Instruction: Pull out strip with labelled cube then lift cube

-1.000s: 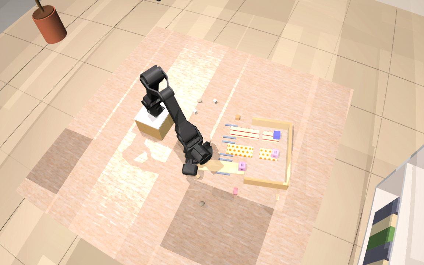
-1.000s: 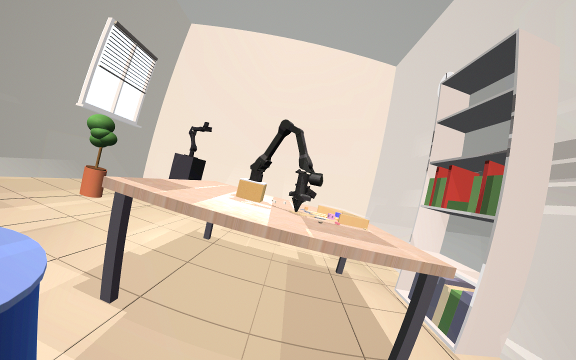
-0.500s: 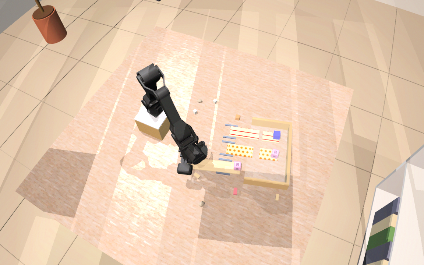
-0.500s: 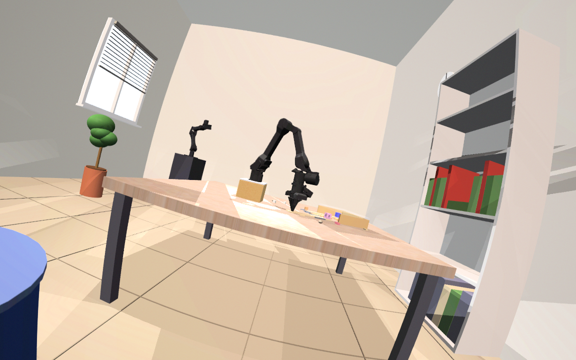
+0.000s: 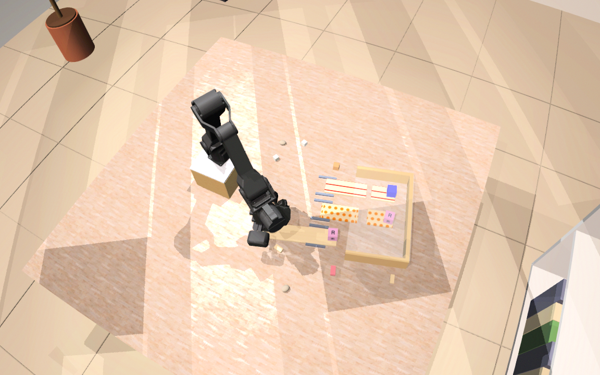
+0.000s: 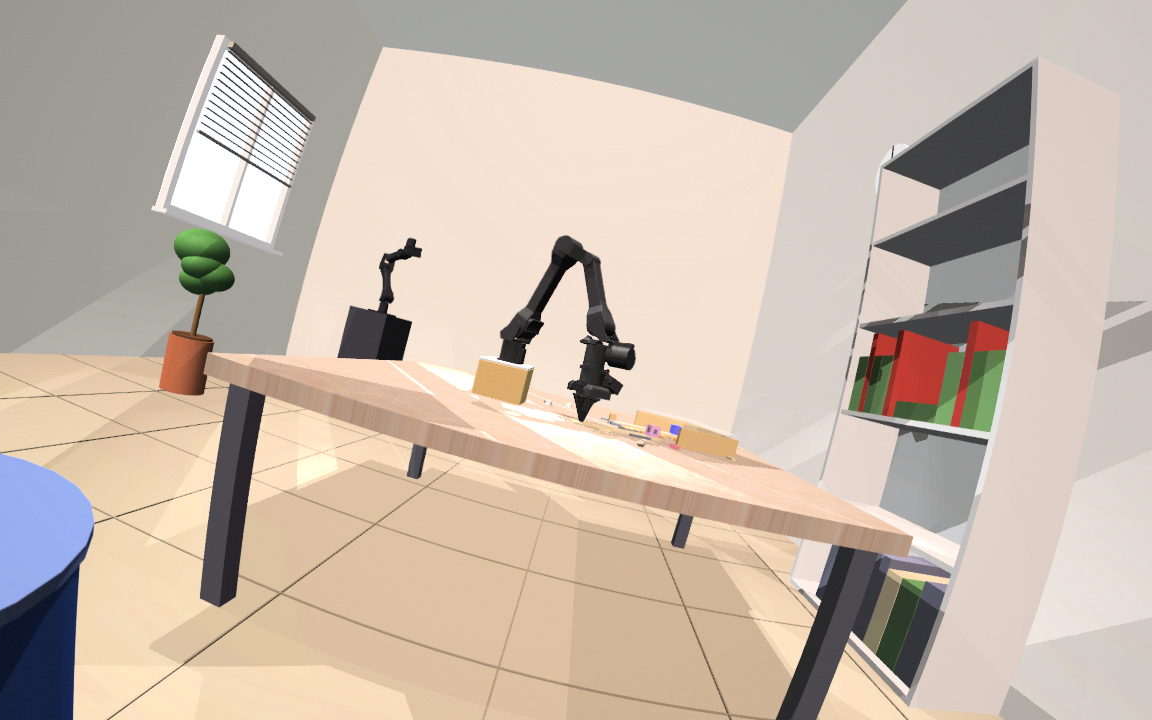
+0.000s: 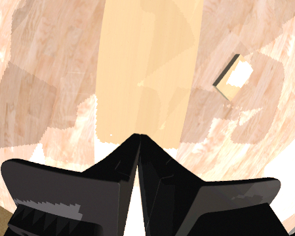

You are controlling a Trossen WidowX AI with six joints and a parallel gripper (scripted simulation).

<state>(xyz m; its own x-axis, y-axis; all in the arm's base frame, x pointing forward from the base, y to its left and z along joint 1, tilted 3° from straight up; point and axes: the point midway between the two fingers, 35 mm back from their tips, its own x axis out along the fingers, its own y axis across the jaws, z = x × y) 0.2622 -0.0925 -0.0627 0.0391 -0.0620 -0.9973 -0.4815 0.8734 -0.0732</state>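
The table (image 5: 106,261) looks like pale wood with a fine streaked grain, and the plain strip (image 7: 152,48) on it is a smooth, matt tan with no grain. The gripper (image 7: 139,144) reads as black plastic or painted metal with a slight sheen on its fingers. The frame (image 5: 376,259) looks like light, matt wood, and the cubes (image 5: 333,233) are flat and even in finish.
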